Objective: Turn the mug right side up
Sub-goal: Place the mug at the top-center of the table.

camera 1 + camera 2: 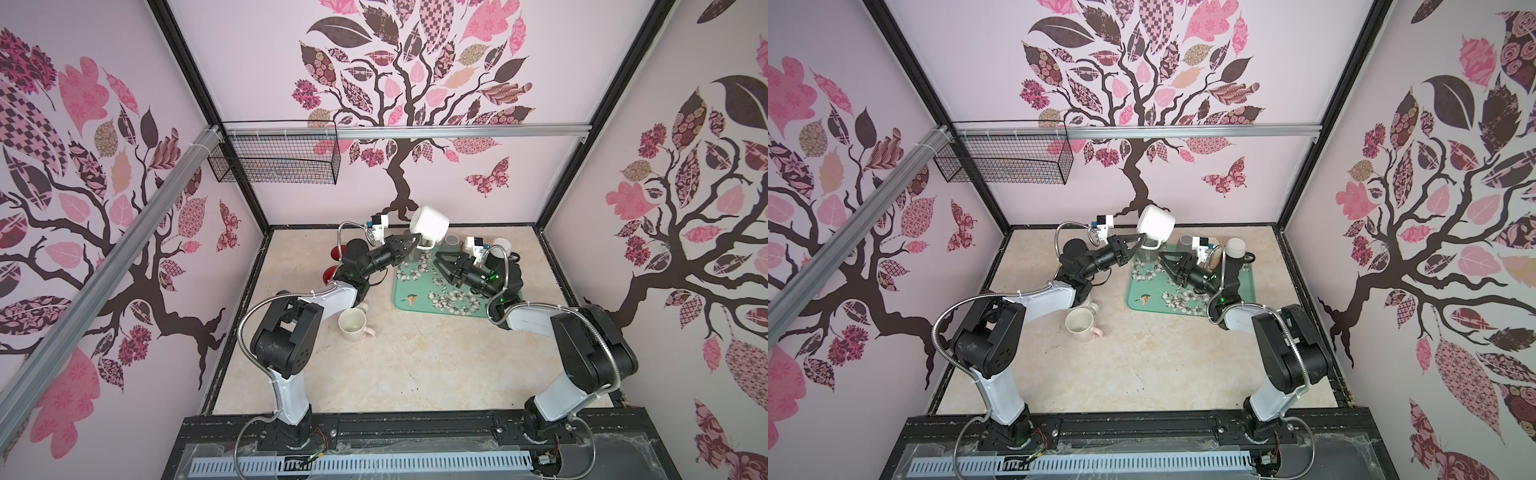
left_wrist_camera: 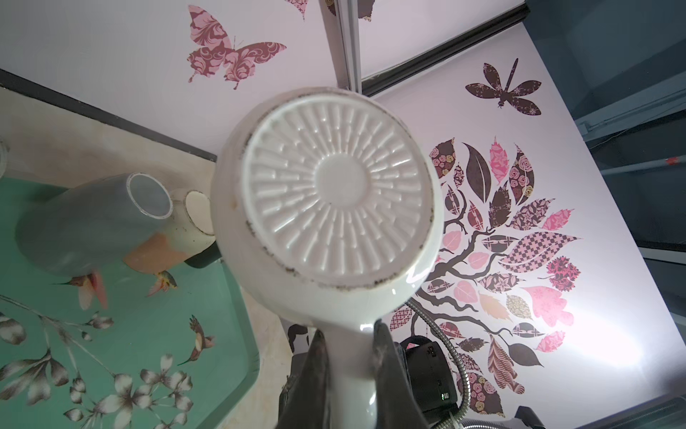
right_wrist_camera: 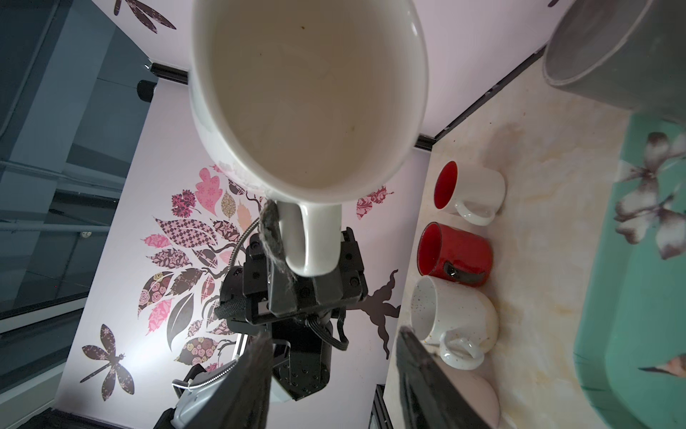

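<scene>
Left fingers on ribbed-bottomed mug's handle

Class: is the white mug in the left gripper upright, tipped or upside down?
Tipped: the white mug shows its ribbed base in the left wrist view, its mouth in the right wrist view.

The white mug is held by its handle in the left gripper; other mugs stand upright on the bench.
</scene>
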`<act>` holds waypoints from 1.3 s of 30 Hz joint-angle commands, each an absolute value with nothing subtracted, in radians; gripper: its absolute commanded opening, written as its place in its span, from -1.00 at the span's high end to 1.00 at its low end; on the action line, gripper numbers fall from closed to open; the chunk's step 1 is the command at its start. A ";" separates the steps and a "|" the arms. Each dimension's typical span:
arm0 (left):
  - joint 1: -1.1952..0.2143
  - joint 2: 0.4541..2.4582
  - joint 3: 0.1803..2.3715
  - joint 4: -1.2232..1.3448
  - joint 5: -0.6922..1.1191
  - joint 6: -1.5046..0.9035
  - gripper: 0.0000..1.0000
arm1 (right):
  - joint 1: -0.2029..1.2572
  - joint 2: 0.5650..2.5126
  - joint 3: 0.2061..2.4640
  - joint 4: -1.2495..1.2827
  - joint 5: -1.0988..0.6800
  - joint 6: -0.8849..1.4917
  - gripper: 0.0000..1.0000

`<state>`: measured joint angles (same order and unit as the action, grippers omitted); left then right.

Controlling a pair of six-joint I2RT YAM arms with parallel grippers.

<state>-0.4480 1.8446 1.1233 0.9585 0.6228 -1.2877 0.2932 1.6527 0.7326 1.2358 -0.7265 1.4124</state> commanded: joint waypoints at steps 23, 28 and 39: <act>-0.438 1.725 1.016 1.007 0.637 -1.264 1.00 | 0.343 1.794 1.020 1.218 -0.726 1.495 0.93; -0.412 1.631 0.993 0.716 0.638 -1.080 0.60 | 0.347 1.765 1.096 0.967 -0.716 1.308 1.00; -0.257 1.393 0.909 0.226 0.575 -0.770 -0.14 | 0.395 1.810 1.376 0.343 -0.519 0.757 1.00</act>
<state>-0.2977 1.4345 0.9627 0.3523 0.5911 -0.8814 0.3714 1.7950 1.2591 0.4686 -0.6147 0.9806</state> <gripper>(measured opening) 0.570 0.199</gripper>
